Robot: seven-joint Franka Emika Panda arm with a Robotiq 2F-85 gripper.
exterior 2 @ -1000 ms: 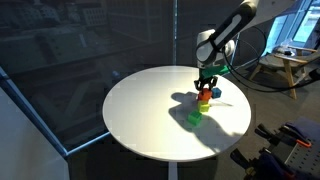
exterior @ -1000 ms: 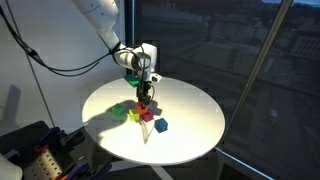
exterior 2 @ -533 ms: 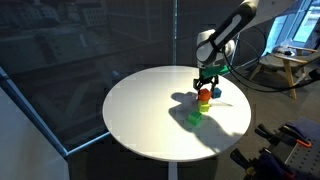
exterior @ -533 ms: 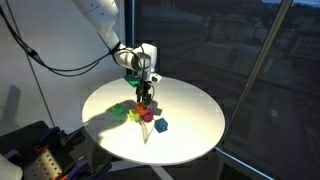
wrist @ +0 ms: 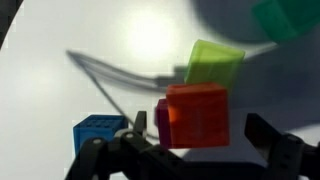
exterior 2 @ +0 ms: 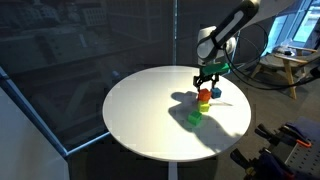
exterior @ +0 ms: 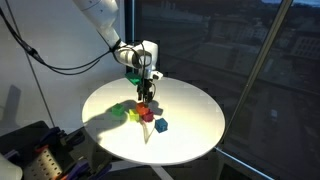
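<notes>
My gripper (exterior: 146, 88) (exterior 2: 206, 84) (wrist: 185, 148) hangs open just above an orange block (wrist: 195, 115) (exterior 2: 204, 96) (exterior: 144, 104). In the wrist view the two fingers stand wide on either side of that block, with a gap on both sides. The orange block sits on top of a darker magenta block (wrist: 160, 119). A yellow-green block (wrist: 213, 62) (exterior: 133, 115), a green block (wrist: 285, 15) (exterior: 120, 110) (exterior 2: 195, 117) and a blue block (wrist: 98, 132) (exterior: 161, 125) lie close by on the round white table (exterior: 190, 105) (exterior 2: 140, 110).
Dark window panes surround the table in both exterior views. A black cable (exterior: 60, 68) hangs from the arm. Equipment stands at the lower left (exterior: 35, 150), and a wooden chair (exterior 2: 285, 68) is behind the table.
The jaws have gone from shut on the orange block to wide open, letting it go on top of the darker block. The gripper has lifted slightly.
</notes>
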